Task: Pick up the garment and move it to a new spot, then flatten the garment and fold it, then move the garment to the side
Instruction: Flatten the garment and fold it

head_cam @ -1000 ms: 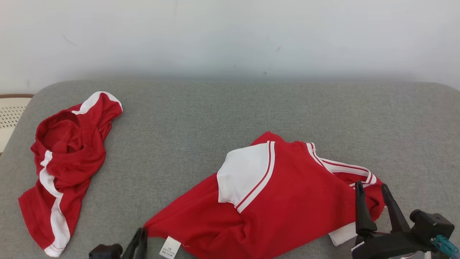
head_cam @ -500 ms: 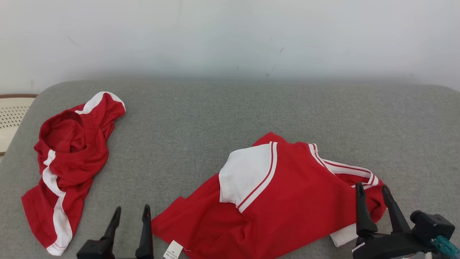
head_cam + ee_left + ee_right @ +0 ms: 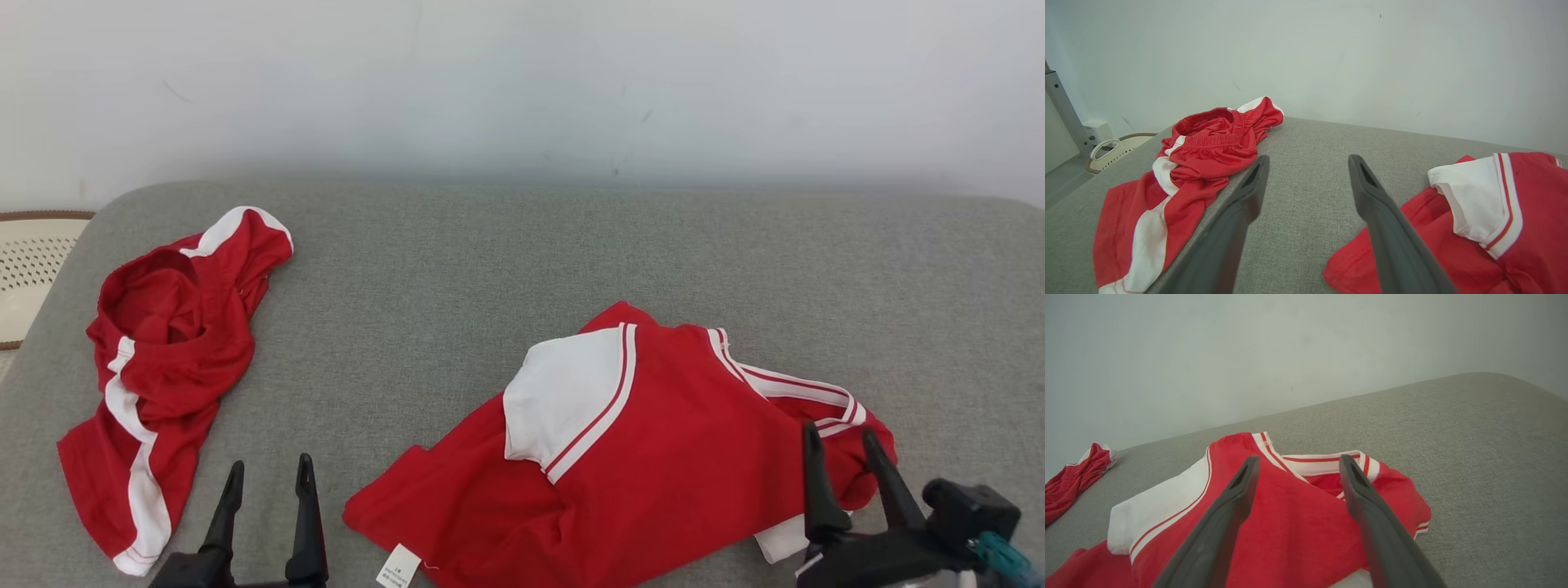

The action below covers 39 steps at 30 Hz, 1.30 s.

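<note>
The garment, a red shirt (image 3: 669,457) with a white sleeve and striped collar, lies crumpled on the grey padded surface (image 3: 490,269), right of centre. My left gripper (image 3: 271,465) stands open just left of the shirt's hem corner, apart from it and holding nothing. In the left wrist view its open fingers (image 3: 1308,161) frame bare grey cloth, with the shirt (image 3: 1527,228) to their right. My right gripper (image 3: 839,433) is open over the shirt's collar end. The right wrist view shows its fingers (image 3: 1299,459) spread above the red shirt (image 3: 1294,522), with no fabric gripped.
Red shorts (image 3: 163,343) with white side stripes lie bunched at the far left, also seen as a heap (image 3: 1208,155) in the left wrist view. A pale perforated basket (image 3: 33,261) sits beyond the left edge. A white wall backs the surface.
My left gripper opened and let go of the shirt's hem corner, then drew away to the left. The corner now lies flat. The right gripper stayed open over the collar.
</note>
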Available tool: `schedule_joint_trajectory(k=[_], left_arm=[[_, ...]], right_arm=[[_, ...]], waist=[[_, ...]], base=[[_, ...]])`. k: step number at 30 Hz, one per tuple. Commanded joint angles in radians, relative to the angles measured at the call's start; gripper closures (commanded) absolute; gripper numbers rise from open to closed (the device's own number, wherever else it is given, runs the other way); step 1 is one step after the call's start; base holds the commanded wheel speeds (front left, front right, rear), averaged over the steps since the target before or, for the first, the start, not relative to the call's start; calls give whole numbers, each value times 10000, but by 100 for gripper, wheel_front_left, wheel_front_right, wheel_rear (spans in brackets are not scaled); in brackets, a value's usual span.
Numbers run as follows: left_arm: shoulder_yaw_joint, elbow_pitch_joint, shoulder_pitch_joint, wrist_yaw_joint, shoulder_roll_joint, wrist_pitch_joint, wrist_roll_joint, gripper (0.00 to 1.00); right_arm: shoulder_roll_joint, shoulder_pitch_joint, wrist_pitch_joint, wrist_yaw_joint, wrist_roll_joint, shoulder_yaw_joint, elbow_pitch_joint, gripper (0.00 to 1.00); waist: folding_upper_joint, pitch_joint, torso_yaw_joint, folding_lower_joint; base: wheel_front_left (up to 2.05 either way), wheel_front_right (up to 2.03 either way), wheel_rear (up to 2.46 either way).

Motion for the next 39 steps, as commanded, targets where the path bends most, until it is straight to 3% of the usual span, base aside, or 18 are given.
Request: schedule_joint_trajectory(k=[1,14,22,30,31,33,39], left_arm=[[102,32,246,-54,-39,-42,134,0],[328,389,-49,-747,-677,-43,695,0],[391,723,-252,-1174,-1065,-41,960,0],[492,857,-291,-1437,-1339,-42,1154,0],[510,877,-291,-1475,-1360,-40,1185,0],[555,909,-275,-1514,-1397,-42,1237,0],[781,992,-158,-1633,-1480,-42,1318,0]], right_arm=[[-20,-189,53,8,-106,87,-6,0],[-1183,-2610,787,8,71,772,2133,0],[-1692,-4237,1043,8,723,1325,4656,0],[-1805,-5243,1087,8,1362,1908,6744,0],[-1801,-5318,1078,8,1453,2036,6911,49],[-1883,-5525,808,8,1609,2205,7140,100],[-2085,-6009,50,8,1954,2753,7550,100]], waist=[[-1,0,21,0],[-1,211,674,0],[-1,439,1312,0],[-1,600,1672,0],[-1,602,1695,0],[-1,597,1729,0],[-1,494,1666,0]], base=[[0,0,0],[0,0,0],[0,0,0],[0,0,0],[0,0,0],[0,0,0],[0,0,0]])
